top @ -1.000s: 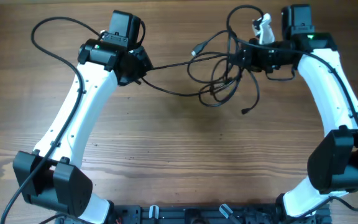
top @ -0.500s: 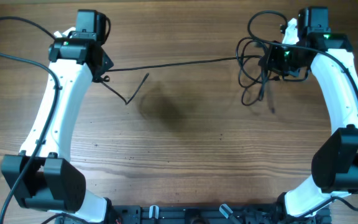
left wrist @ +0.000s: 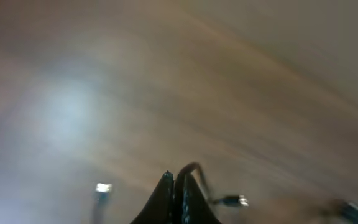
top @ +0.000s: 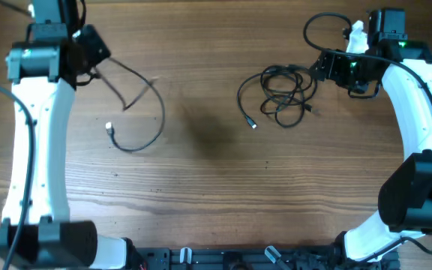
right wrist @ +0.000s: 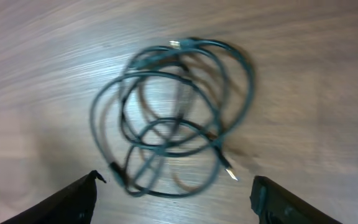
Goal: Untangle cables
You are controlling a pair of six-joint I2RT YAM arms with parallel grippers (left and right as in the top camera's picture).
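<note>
1. Left claw [left wrist: 174,177]: pressed together, pinching the freed cable [top: 161,112].
2. Right claw [right wrist: 176,179]: now spread wide; the tangle [top: 283,88] is released onto the table [top: 216,187].
3. The freed cable has pulled clear and lies well apart from the tangle. One strand appears separated; the rest likely needs work.

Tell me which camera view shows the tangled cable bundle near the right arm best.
The right wrist view: the tangled bundle fills the frame, with its loops and a plug end distinct. Overhead shows it small, beside the right gripper. The left wrist view is blurred and does not show it.
</note>
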